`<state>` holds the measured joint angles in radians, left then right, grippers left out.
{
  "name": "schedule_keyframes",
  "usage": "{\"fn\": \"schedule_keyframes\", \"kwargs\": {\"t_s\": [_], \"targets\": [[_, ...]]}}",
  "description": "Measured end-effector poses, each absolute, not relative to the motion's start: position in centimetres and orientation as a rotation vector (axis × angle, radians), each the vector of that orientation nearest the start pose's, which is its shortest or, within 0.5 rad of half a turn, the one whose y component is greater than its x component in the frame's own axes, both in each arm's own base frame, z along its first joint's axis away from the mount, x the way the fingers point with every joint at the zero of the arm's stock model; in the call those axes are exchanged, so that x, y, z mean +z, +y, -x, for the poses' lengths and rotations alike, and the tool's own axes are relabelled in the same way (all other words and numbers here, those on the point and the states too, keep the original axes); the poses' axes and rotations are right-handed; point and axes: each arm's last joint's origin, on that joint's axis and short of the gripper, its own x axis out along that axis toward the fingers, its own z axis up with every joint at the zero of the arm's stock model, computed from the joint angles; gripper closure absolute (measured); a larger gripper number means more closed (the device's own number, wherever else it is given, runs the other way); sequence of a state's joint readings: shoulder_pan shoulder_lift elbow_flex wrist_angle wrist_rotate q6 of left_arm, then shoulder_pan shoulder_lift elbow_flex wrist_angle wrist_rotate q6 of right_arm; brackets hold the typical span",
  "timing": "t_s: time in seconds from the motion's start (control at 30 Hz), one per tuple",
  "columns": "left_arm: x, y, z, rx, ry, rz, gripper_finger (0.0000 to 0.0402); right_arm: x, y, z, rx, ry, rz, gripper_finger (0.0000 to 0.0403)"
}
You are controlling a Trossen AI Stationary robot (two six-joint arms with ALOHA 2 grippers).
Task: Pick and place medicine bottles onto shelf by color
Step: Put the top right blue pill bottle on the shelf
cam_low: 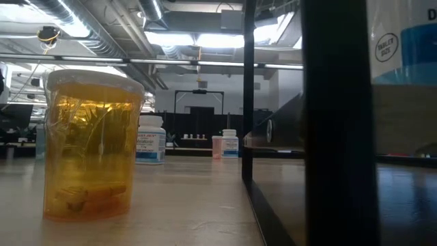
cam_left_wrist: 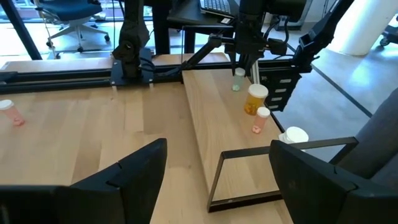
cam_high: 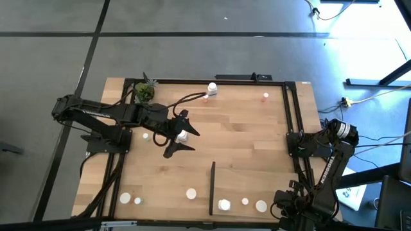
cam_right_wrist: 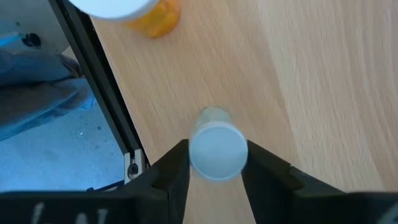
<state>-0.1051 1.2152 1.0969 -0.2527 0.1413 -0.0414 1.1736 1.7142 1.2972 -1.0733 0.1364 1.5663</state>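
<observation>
place: lab/workshop | cues: exposed ceiling ducts [cam_low: 102,27], strip lights [cam_low: 205,37], grey floor [cam_high: 192,38], office chair [cam_left_wrist: 68,18], floor cables [cam_high: 366,96]

I saw an amber bottle [cam_low: 92,147] with a white cap, a pinkish bottle [cam_left_wrist: 260,120], a pale green-topped bottle [cam_right_wrist: 216,149], and light-wood shelf [cam_left_wrist: 217,134] grain.
</observation>
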Motion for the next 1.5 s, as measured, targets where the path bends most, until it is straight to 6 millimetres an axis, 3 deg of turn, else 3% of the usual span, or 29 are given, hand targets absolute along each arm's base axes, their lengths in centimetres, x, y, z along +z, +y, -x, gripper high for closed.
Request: {"fn": "schedule_keyframes", "kwargs": {"t_s": [0.13,0.53,1.1,1.5], "targets": [[34.7,-3.2,-26.6,-0.236,0.377,0.047,0.0124,22.4,28.8,-12.5,-0.267,1.398,-0.343,0.0272],[34.7,-3.2,-26.6,-0.236,0.377,0.047,0.0124,22.4,28.7,-12.5,-0.272,1.404,-0.338,0.0201],[34.7,-3.2,-26.6,-0.236,0.377,0.047,0.0124,22.4,28.5,-12.9,-0.284,1.44,-0.362,0.0199],[34.7,-3.2,-26.6,-0.236,0.377,0.047,0.0124,23.8,27.8,-12.6,-0.259,1.432,-0.388,0.0199]]}}
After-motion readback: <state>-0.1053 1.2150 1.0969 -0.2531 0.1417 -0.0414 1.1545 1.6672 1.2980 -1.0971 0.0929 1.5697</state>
